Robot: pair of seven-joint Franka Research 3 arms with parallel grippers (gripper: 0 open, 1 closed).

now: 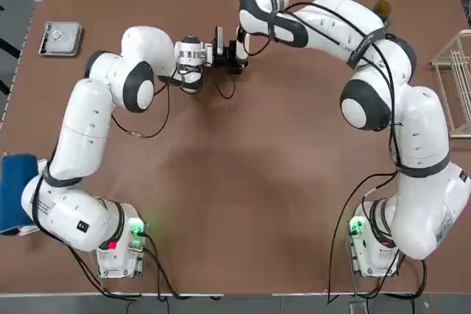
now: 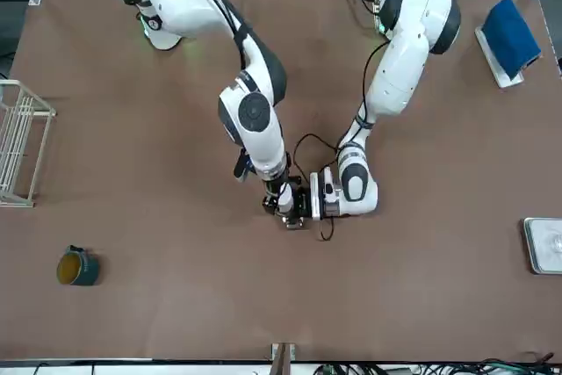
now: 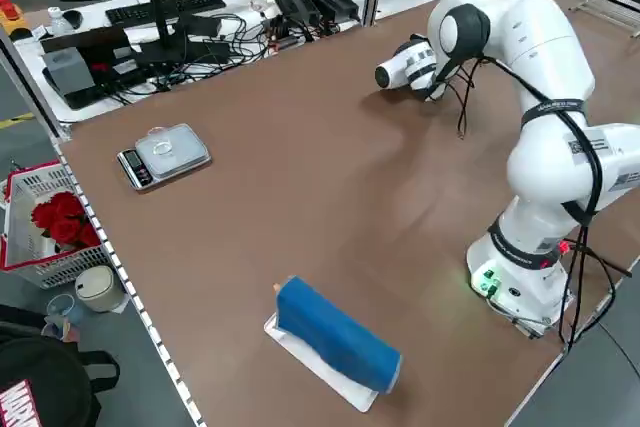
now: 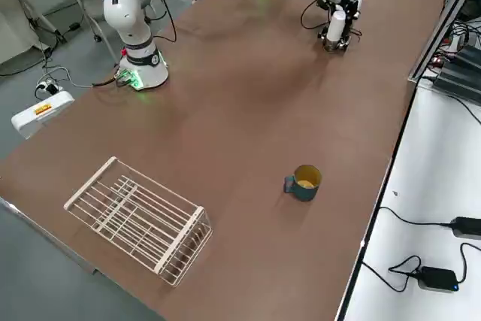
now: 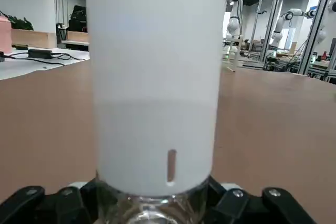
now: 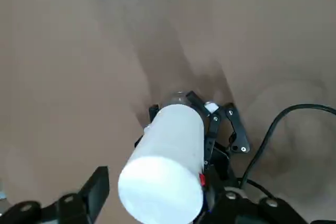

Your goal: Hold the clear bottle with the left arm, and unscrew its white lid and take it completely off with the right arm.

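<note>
At the bottom of the left wrist view, the clear bottle [image 5: 149, 212] is gripped between the fingers of the left gripper [image 5: 152, 203], which are closed narrowly on it. Above them, the white lid [image 5: 157, 77] fills the middle of the frame and is seated on the bottle, so the removal is not done. In the right side view, bottle and lid are held at the upper right of the frame, above the tabletop [image 4: 225, 133]. In the lower half of the right wrist view, the lid is flanked by the right gripper [image 6: 156, 187], whose fingers stand apart: a plain gap is left between the lid and the finger at the lower left, so a grip is not seen. The holding part of the task is judged to be achieved; the grasping of the lid, its unscrewing and its lifting clear are left to be done.

In the top view, bottle and lid are hidden among the grippers at the upper middle. The thread is covered by the lid, and whether it has been loosened at all cannot be told. In the right wrist view, contact at the lid's right edge cannot be made out.
</note>
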